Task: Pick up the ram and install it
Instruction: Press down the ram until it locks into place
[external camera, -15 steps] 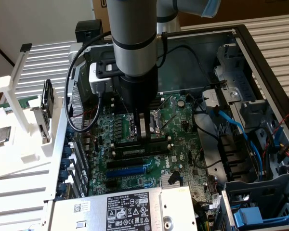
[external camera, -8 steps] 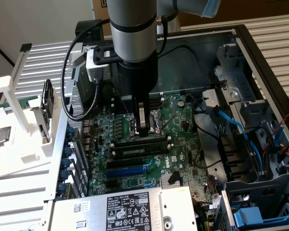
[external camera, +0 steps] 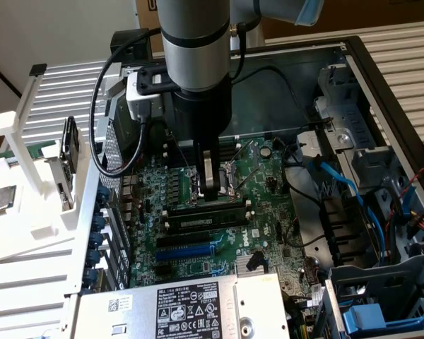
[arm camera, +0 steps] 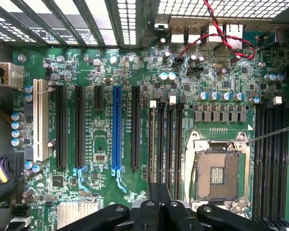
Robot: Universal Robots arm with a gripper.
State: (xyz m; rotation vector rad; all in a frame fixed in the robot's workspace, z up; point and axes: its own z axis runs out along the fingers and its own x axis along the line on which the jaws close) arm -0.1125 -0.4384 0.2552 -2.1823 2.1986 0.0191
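Observation:
The ram, a long narrow stick with dark chips, stands on edge in a memory slot on the green motherboard, just in front of the processor socket. My gripper hangs straight down over the back of the slot row, its fingers shut and empty. The tips are well above the ram's top edge; they do not touch it. In the wrist view the shut gripper sits over the near end of the black memory slots.
The case walls ring the board. A power supply lies in front, and a drive cage with blue cables is at the exterior view's right. A white rack at its left holds a silver processor chip.

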